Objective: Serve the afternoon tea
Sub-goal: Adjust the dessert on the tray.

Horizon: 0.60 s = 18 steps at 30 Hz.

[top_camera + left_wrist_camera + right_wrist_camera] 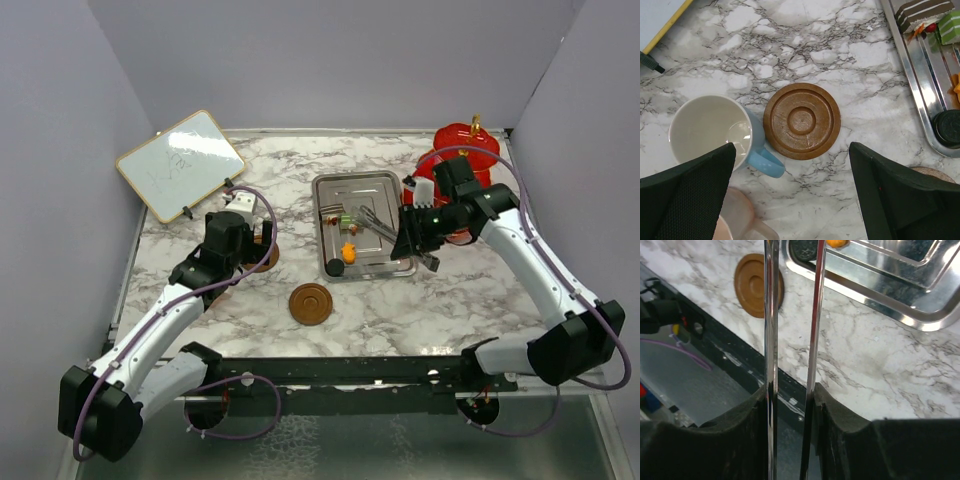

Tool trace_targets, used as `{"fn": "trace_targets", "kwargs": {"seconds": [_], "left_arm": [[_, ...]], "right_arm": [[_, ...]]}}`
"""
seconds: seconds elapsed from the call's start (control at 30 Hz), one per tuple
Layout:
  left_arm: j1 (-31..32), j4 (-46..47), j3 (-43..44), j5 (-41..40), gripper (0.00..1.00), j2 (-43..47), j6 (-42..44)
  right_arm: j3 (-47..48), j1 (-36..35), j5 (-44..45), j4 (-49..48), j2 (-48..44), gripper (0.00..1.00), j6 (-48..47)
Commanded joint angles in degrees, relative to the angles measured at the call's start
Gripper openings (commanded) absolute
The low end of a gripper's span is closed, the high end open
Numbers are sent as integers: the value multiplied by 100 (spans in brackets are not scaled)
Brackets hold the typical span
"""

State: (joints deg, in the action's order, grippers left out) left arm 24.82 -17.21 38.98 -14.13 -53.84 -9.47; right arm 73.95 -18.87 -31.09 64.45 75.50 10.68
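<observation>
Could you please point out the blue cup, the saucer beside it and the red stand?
blue cup (710, 131): left wrist view, on its white inside.
saucer (801, 121): left wrist view, on its centre.
red stand (462, 137): top view, on its upper tier.

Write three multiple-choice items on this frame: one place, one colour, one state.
1. Where on the table does the red stand sit? A near left corner; B far right corner; C dead centre.
2. What colour is the outside of the cup nearest the saucer in the left wrist view? A green; B red; C blue.
3. The right gripper is: A shut on tongs; B open, empty; C shut on the cup.
B: it stands at the back, on the right. C: its handle is light blue. A: two steel blades run out of its grip.
</observation>
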Motion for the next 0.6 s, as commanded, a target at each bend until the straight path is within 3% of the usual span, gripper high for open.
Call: {"fn": "trace_targets", "kwargs": {"seconds": [0.0, 0.3, 0.57], "left_arm": [[-21, 84, 67, -9, 99, 0, 16], [-24, 90, 74, -93, 99, 11, 33], [-21, 81, 70, -186, 99, 82, 40]], "right_arm": [[450, -419, 1206, -157, 209, 34, -49], [986, -1215, 2724, -221, 1141, 33, -803], [1056, -1819, 3190, -1284, 1527, 33, -1512]]}}
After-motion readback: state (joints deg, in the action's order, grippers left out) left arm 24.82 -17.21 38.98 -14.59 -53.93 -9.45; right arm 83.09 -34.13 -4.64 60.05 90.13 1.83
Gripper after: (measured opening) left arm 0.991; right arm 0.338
